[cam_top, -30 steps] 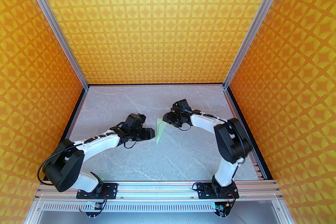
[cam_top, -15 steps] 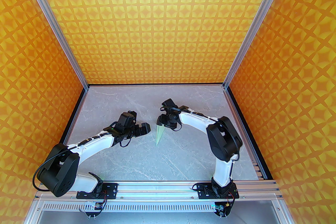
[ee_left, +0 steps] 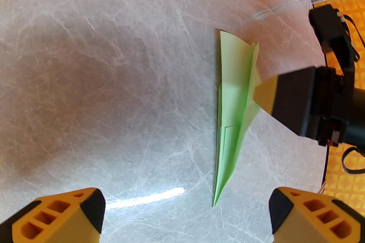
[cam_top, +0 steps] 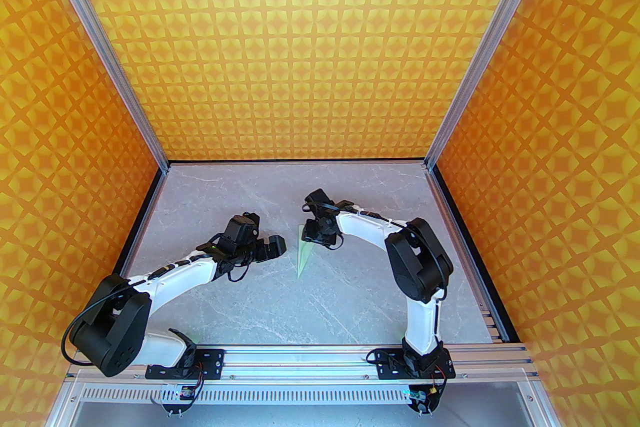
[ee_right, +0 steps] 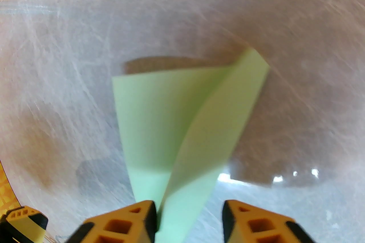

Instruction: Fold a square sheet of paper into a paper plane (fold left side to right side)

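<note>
The paper plane (cam_top: 303,251) is a slim pale mint-green dart lying on the table, its point toward the near edge and one wing flap raised (ee_left: 232,110). My right gripper (cam_top: 311,236) stands over its wide far end. In the right wrist view the raised flap (ee_right: 182,122) runs between the fingers of the right gripper (ee_right: 189,222), resting against the left finger (ee_right: 125,224), with a gap to the right one. My left gripper (cam_top: 276,247) is open to the left of the plane, apart from it; its fingertips (ee_left: 57,216) frame the plane's point.
Grey marble table (cam_top: 350,305) with orange patterned walls (cam_top: 320,39) on three sides and aluminium posts at the back corners. The near rail (cam_top: 310,357) carries both arm bases.
My left gripper drew back to the left, off the plane, and opened wide. My right gripper swung left over the plane's wide end, turned, and its jaws narrowed around the raised flap.
</note>
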Robot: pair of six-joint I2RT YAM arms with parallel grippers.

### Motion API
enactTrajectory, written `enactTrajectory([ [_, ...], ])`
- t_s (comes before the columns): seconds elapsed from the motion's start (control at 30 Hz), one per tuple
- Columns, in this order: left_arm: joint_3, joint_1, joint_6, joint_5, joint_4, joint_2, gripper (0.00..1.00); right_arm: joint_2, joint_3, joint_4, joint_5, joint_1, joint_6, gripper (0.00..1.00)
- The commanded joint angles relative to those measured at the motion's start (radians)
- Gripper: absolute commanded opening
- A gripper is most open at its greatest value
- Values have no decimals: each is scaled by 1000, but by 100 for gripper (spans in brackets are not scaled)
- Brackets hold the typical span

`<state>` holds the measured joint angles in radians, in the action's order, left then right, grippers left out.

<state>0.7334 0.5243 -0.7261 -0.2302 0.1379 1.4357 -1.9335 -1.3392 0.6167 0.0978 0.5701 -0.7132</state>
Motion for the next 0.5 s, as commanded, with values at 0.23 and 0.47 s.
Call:
enactTrajectory([
  [0.23,68,51,50,-45,-26,79,93,93,104,-36,-6,-11,-2,29],
  [0.47,120,102,93,-87,-59,157,80,125,155,-60,-7,-27,-3,23],
])
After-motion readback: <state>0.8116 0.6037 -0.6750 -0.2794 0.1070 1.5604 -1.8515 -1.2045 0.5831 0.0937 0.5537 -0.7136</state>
